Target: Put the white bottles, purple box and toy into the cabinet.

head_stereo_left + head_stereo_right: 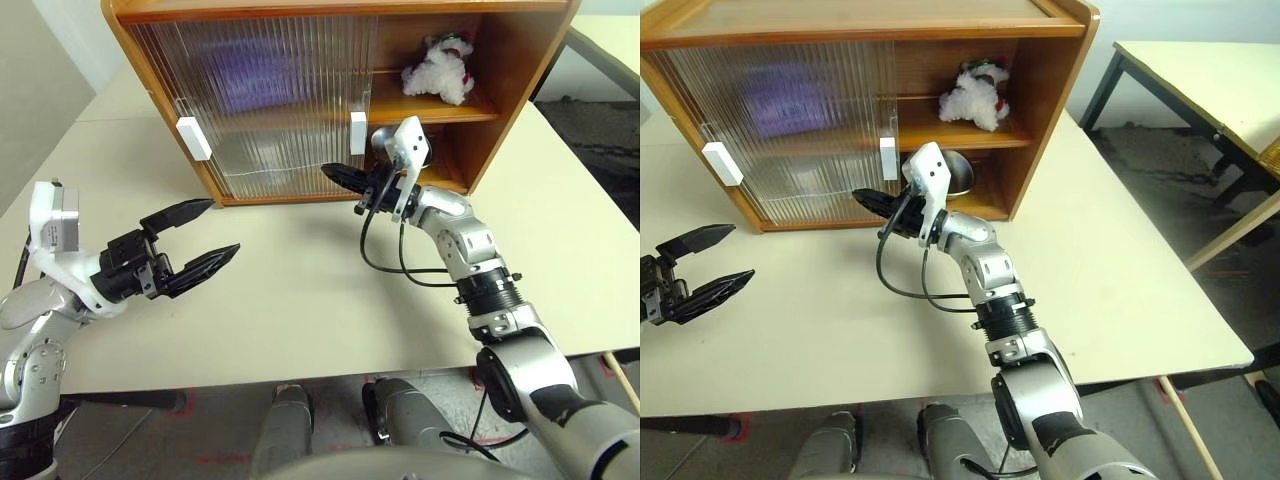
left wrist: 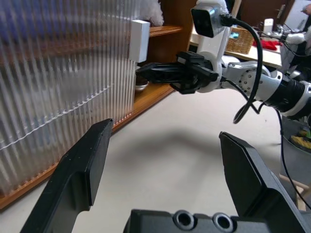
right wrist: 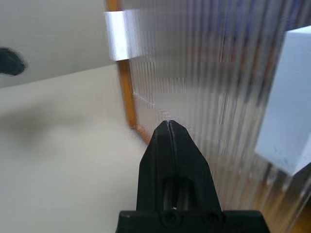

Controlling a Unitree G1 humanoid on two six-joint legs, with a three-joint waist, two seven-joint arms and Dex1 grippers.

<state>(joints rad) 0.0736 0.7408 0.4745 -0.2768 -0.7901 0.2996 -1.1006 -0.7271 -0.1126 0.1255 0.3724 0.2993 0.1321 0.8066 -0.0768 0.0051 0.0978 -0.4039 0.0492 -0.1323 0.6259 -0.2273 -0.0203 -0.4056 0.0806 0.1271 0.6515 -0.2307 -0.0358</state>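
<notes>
The large wooden two-shelf cabinet (image 1: 520, 70) stands at the far side of the cream tabletop (image 1: 300, 310), its ribbed translucent sliding doors (image 1: 260, 100) drawn across the left part and leaving the right part uncovered. Through the ribbed panel a lilac-purple blur, the purple box (image 1: 245, 75), shows on the upper shelf. In the uncovered part, the small pale fluffy toy (image 1: 972, 95) with a red-and-green band lies on the upper shelf, and a shallow metal bowl (image 1: 958, 172) sits on the lower shelf behind the right arm. The right gripper (image 1: 338, 175) hangs just in front of the door beside the inner white rectangular handle (image 1: 358, 132), its jaws pressed together on nothing. The left gripper (image 1: 205, 238) hovers over the tabletop, well apart from the cabinet, with its jaws spread wide and empty.
</notes>
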